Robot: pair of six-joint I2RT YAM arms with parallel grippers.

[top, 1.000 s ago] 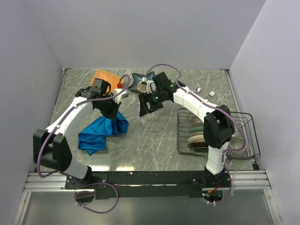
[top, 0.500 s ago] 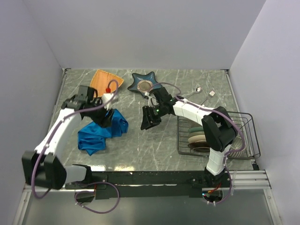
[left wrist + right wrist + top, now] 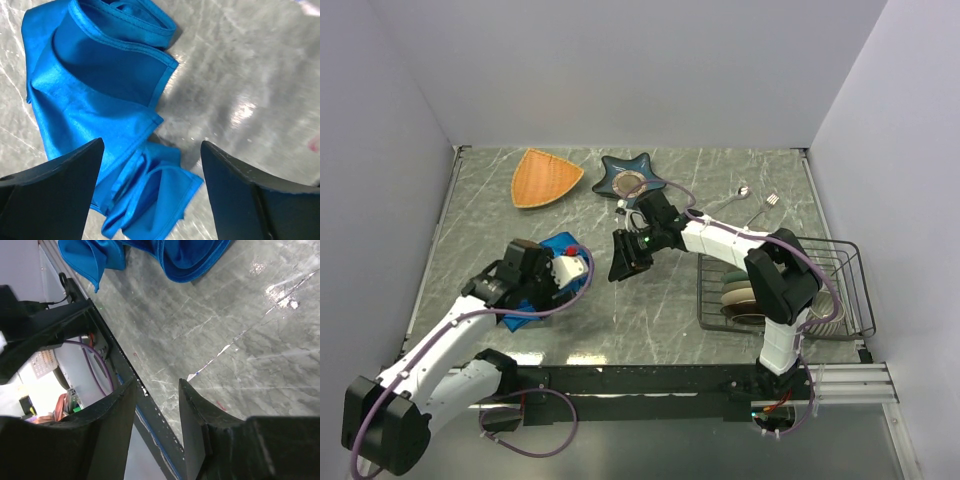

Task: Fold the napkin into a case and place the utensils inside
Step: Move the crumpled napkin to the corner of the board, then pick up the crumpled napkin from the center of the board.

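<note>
Left wrist: pincer (image 3: 151,145) wide over crumpled napkin (image 3: 90,100) (hems curled), tabletop (image 3: 250,75) rt.

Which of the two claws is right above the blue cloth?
The left gripper: it hangs open with the crumpled napkin directly below. The right gripper is over grey table, beside the cloth.

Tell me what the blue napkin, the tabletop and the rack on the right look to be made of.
Napkin: woven cloth, likely a satin-like synthetic; it shows a soft sheen, stitched hems and limp folds.
Tabletop: grey marble-look surface with pale veins and glossy reflections; whether it is real stone or laminate cannot be told.
Rack: thin dark wire, probably coated metal.
</note>
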